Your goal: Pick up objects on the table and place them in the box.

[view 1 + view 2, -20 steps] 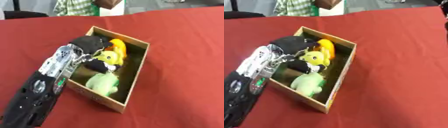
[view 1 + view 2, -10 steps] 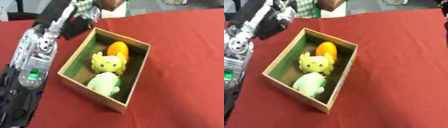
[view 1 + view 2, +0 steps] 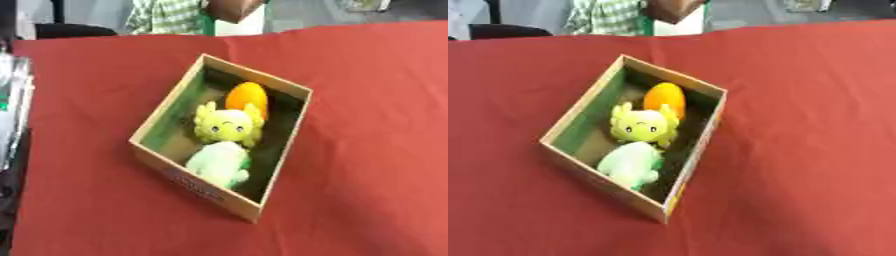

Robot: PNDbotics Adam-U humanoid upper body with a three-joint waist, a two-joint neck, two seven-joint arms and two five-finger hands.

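Table: red cloth (image 3: 798, 150); no loose items are seen on the part in view, near or far.
Box: cardboard box (image 3: 614, 187) is set askew at centre, open top, green lining inside.
Near end of box: pale green soft toy (image 3: 630, 164) is lying against the near wall.
Middle of box: yellow plush (image 3: 645, 125) with a small face is resting just behind the green toy, touching it.
Far end of box: orange rounded item (image 3: 664, 97) is tucked behind the plush, near the far wall.
Left arm: only a silver-and-black strip (image 3: 12, 115) is seen at the left edge of the left eye view; the hand itself is not shown, so finger state cannot be told.
Right hand: not seen in either view.
Change: a second ago the left hand was inside the box over the plush; half a second ago it was lifted up and back toward the far left; now it is pulled clear of the box. The plush is left behind, uncovered, sitting in the box.
Meaning: the release is judged complete, with three items counted as placed. With nothing else spotted on the cloth, the task looks done or nearly done, unless items lie out of view.
Far edge: a person in a checked shirt (image 3: 610, 15) is seen beyond the table, touching nothing.
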